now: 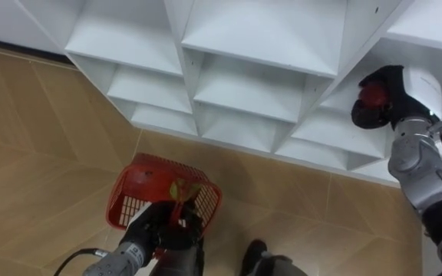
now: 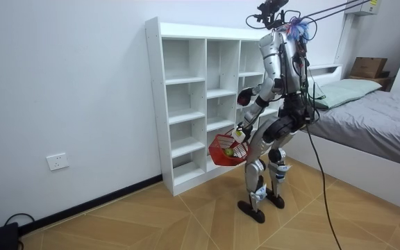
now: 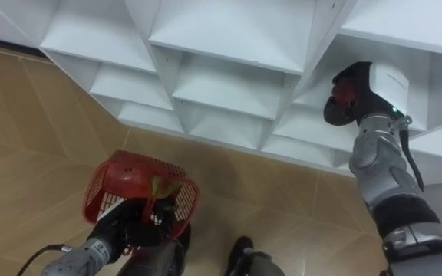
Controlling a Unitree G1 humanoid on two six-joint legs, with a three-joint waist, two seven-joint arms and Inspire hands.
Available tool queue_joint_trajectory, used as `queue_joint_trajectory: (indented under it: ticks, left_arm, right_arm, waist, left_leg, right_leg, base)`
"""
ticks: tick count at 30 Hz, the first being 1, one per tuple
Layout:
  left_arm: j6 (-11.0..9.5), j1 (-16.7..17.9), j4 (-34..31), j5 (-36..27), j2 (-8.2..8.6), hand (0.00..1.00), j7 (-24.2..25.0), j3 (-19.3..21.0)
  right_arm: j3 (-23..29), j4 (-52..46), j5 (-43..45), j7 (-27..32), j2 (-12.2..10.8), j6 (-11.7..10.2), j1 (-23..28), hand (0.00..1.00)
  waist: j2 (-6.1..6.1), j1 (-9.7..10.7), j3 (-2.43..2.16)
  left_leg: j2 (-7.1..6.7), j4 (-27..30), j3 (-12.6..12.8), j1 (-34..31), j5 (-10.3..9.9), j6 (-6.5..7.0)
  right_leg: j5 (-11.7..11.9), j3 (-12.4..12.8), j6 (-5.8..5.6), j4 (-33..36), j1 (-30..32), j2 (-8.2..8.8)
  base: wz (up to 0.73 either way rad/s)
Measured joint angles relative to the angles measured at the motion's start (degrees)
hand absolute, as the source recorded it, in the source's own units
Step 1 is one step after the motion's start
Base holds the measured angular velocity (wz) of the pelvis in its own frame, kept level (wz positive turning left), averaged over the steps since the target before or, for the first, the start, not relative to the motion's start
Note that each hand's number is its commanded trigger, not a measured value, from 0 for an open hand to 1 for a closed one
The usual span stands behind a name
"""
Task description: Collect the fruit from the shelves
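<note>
Grey bed (image 2: pixel 384 128) stood at room view's right | cardboard box (image 2: pixel 369 67) sat at its far end | wall socket (image 2: pixel 58 162) was low on white wall (image 2: pixel 68 83)

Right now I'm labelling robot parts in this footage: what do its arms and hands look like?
Both forearms are silver-grey metal in rounded segments. The right hand is black, with a white block behind it and a black cable along its forearm. The left hand is black too, a dark cable looping by its forearm.

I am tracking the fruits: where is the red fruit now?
The red fruit is in the right hand, on the left eye view's right side, at the white shelf unit, far from the red basket in the left hand.
</note>
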State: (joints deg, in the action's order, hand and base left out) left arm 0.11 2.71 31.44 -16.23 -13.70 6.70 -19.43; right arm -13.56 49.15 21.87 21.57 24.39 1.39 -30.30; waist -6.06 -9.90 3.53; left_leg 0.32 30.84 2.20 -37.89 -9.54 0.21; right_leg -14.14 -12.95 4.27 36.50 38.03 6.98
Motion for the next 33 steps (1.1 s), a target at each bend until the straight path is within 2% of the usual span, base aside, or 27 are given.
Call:
queue_joint_trajectory:
  ticks: [19, 26, 33]
  left_arm:
    - [-0.04, -0.21, -0.03, -0.01, -0.22, 1.0, -0.04, -0.15]
    - [-0.08, -0.58, -0.02, 0.01, -0.23, 1.0, -0.51, -0.9]
    - [-0.09, -1.37, 0.82, -0.75, 0.33, 1.0, -1.21, -0.92]
  right_arm:
    - [-0.36, 0.41, -1.63, -0.36, 0.08, -0.05, -0.12, 1.0]
    - [-0.5, 0.35, -5.22, -0.18, 0.07, -0.23, -0.13, 1.0]
    - [-0.45, -1.6, -6.73, -0.53, -1.23, -0.49, 0.02, 1.0]
  waist:
    - [-0.15, 0.11, 0.03]
    - [-0.12, 0.09, -0.02]
    - [0.06, 0.12, -0.11]
  left_leg:
    - [-0.01, 0.53, -0.5, -0.42, -0.04, -0.05]
    - [0.1, 0.44, -0.42, -0.29, -0.04, -0.05]
    - [0.61, -0.53, 1.69, 0.97, -0.05, 0.0]
  right_leg:
    - [0.0, -0.42, 0.01, -0.15, -0.01, -0.03]
    - [0.11, -0.21, 0.03, -0.39, -0.09, -0.23]
    - [0.71, 1.78, -0.15, -1.12, -0.29, -0.91]
  base:
    - [0.0]
    - [-0.01]
    - [-0.13]
